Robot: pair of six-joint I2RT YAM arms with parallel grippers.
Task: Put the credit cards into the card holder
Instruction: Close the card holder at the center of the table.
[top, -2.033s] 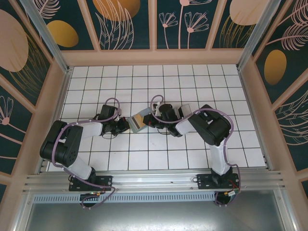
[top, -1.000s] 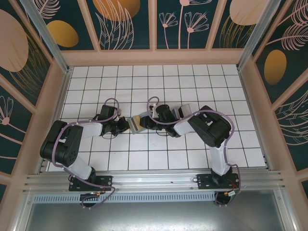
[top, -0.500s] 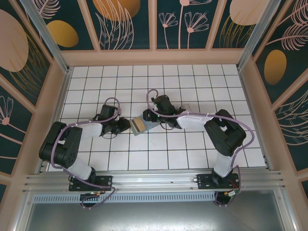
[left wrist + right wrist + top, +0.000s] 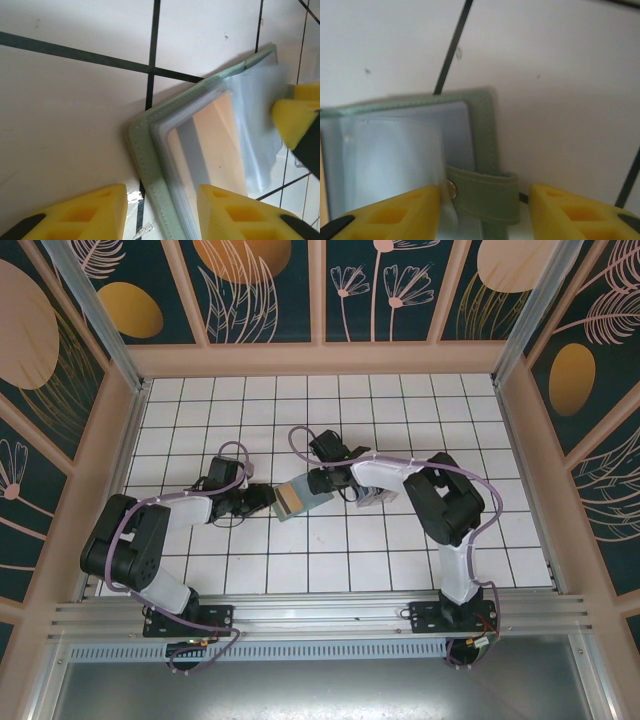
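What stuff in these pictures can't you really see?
1. Top view: the card holder is too small to count its cards, and the right end effector overlaps part of it.
2. Left wrist view: the tan card has a grey stripe and sits behind the clear sleeve; the left end effector hides its lower end.
3. Right wrist view: the card holder's left part runs off the frame.

Black-and-white arms (image 4: 140,540) carry purple cables (image 4: 232,446) and yellow-tipped end effectors (image 4: 162,210).

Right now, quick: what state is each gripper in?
Left gripper: open, jaws either side of the card holder edge, gripping nothing.
Right gripper: open, jaws straddling the holder's strap, gripping nothing.
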